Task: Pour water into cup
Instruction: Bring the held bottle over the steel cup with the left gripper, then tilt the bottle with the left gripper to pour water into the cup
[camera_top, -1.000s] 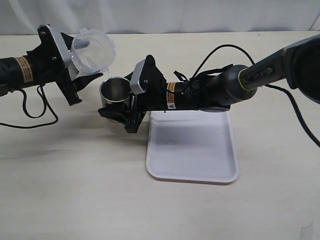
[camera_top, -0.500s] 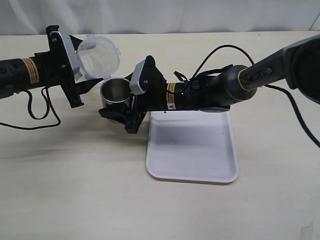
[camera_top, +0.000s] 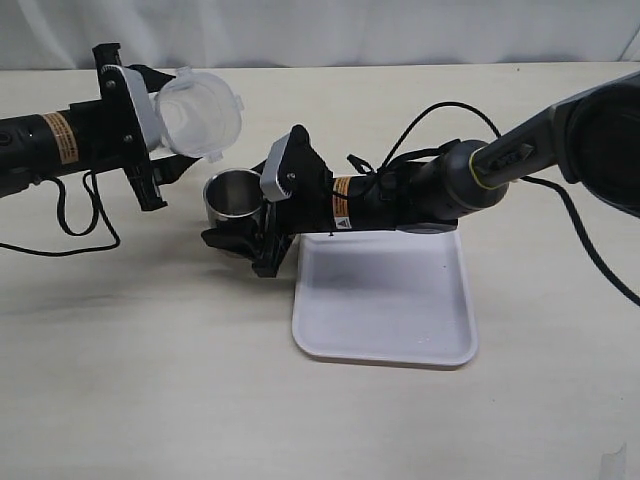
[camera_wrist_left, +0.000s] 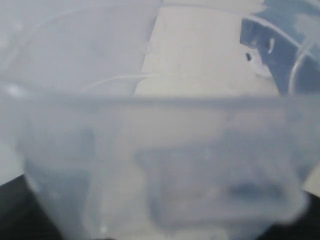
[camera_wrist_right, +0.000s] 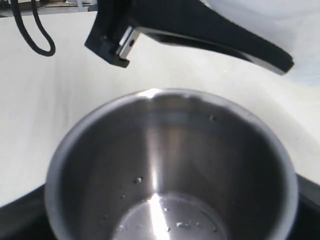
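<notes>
The steel cup (camera_top: 236, 193) stands upright just left of the tray, and my right gripper (camera_top: 245, 208) is shut on its wall. In the right wrist view the cup (camera_wrist_right: 100, 165) fills the frame, with a few drops of water (camera_wrist_right: 181, 225) on its bottom. My left gripper (camera_top: 165, 125) is shut on a transparent plastic container (camera_top: 201, 110), tipped on its side above and left of the cup, its mouth near the cup's rim. In the left wrist view the container (camera_wrist_left: 160, 150) is a blur. No stream of water shows.
A white tray (camera_top: 385, 300) lies on the beige table under and in front of the right arm. Black cables (camera_top: 75, 235) trail from the left arm and loop over the right arm (camera_top: 430, 125). A left finger (camera_wrist_right: 200, 30) hangs beside the cup.
My left gripper has carried the tipped container very slightly to the right. The right gripper and cup have shifted slightly down.
</notes>
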